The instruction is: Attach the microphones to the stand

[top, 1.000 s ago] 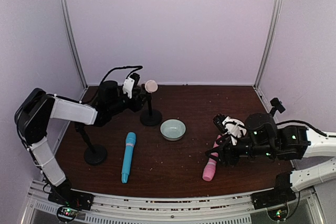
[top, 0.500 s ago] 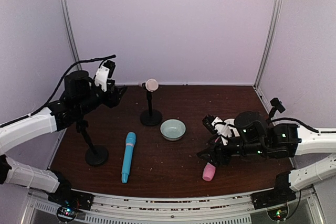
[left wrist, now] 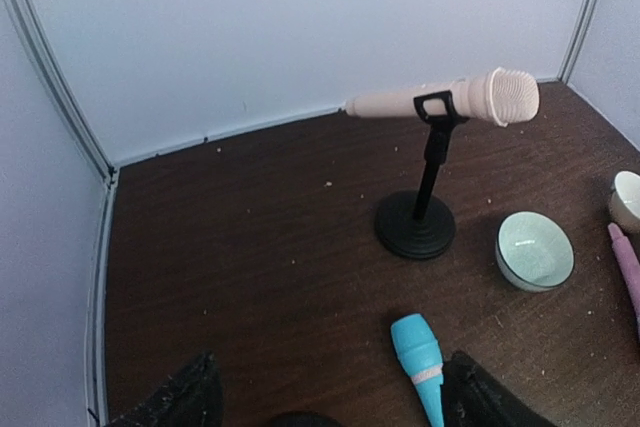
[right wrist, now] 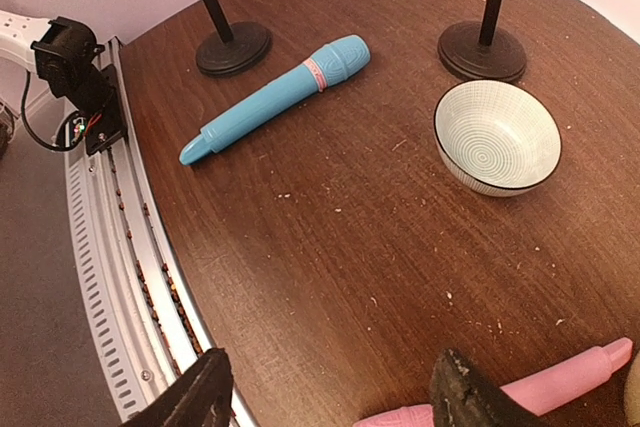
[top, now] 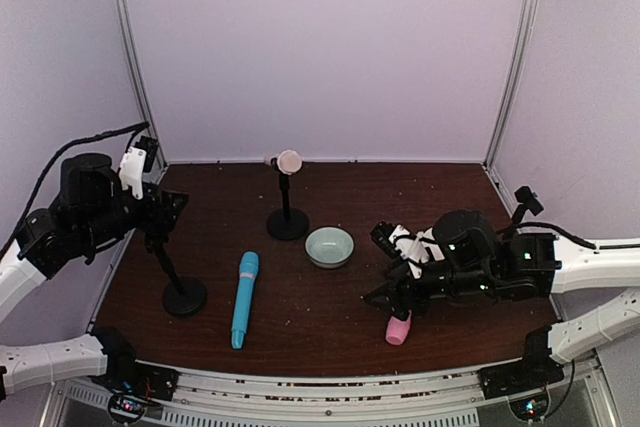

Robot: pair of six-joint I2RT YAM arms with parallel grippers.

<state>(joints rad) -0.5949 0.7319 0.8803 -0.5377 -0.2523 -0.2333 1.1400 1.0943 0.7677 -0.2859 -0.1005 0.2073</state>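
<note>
A dark wooden table (top: 470, 197) fills the floor of the white-walled booth. The left arm (top: 60, 232) is held high at the table's left edge, and the right arm (top: 500, 267) reaches in low from the right. The left gripper (left wrist: 330, 377) hangs in the air with its fingers spread apart and nothing between them. The right gripper (right wrist: 330, 362) is also spread wide, poised low over the near right part of the table, gripping nothing. Two black stands are on the table. The rear stand (top: 287, 217) is near the back middle, and the left stand (top: 172, 275) rises just below the left gripper. The cream microphone (left wrist: 440, 102) sits level in the rear stand's clip, its head pointing right in the left wrist view. The sky-blue microphone (top: 244, 299) lies flat on the wood between the left stand's base and the bowl, head toward the back. The pink microphone (right wrist: 540, 387) lies flat on the table beneath the right gripper, partly hidden behind one finger. A small pale green bowl (top: 329, 246) sits upright just right of the rear stand's base.
</note>
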